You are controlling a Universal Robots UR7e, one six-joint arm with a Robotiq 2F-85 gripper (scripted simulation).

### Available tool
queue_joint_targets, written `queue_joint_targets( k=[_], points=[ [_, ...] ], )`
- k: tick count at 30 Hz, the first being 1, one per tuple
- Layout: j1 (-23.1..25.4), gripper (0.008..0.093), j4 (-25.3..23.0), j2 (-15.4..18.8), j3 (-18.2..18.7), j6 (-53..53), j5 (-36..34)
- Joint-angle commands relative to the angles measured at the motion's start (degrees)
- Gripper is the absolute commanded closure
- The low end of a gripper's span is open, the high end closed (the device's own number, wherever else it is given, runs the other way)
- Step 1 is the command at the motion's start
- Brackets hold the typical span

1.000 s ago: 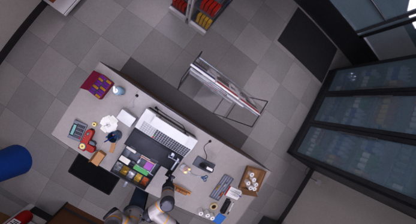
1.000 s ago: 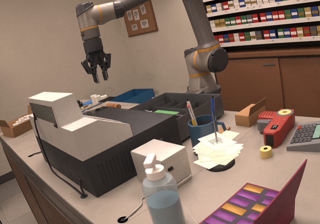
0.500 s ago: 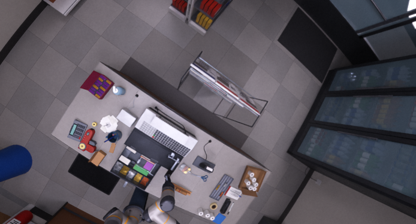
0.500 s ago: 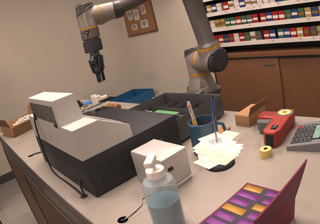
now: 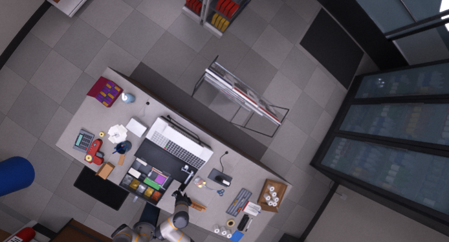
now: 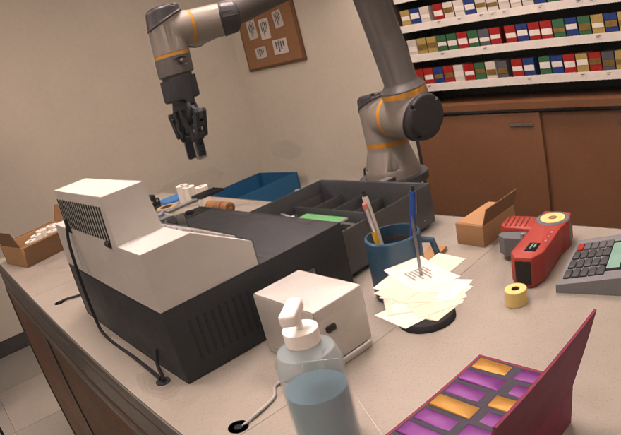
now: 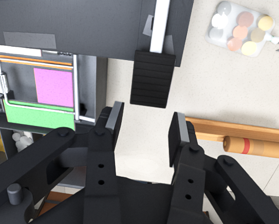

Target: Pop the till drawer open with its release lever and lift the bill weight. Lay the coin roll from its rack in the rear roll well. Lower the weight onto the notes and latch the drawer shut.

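Observation:
The till drawer [image 5: 145, 183] [image 6: 346, 204] stands pulled out, its rear partly hidden under the register body in the wrist camera. A wire bill weight [image 7: 38, 87] frames the pink and green notes [image 7: 54, 87]; I cannot tell whether it is raised. The black ribbed release lever [image 7: 152, 78] [image 5: 188, 174] sticks out from the register's side. The coin roll [image 7: 255, 147] [image 6: 219, 204] [image 5: 198, 205] lies on its wooden rack [image 7: 236, 129]. My gripper [image 7: 146, 128] [image 6: 193, 142] [image 5: 180, 194] hangs high above the counter between lever and rack, open and empty.
The register [image 6: 150, 265] rises left of my gripper. A coin tray [image 7: 240, 32] and scissors [image 5: 220, 192] lie beyond the rack. A pen mug [image 6: 396, 252], label gun [image 6: 539, 247], paper-roll box [image 5: 272, 195] and soap bottle [image 6: 313, 375] crowd the counter.

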Motion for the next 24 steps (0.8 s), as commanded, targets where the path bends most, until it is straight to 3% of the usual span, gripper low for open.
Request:
queue_joint_targets(
  k=[1, 14, 24],
  points=[
    [0.0, 0.0574, 0.0, 0.0, 0.0, -0.7, 0.0],
    [1.3, 0.0574, -0.1, -0.6, 0.7, -1.8, 0.0],
    [11.8, 0.0574, -0.4, -3.6, 3.9, 8.5, 0.0]
  ],
)
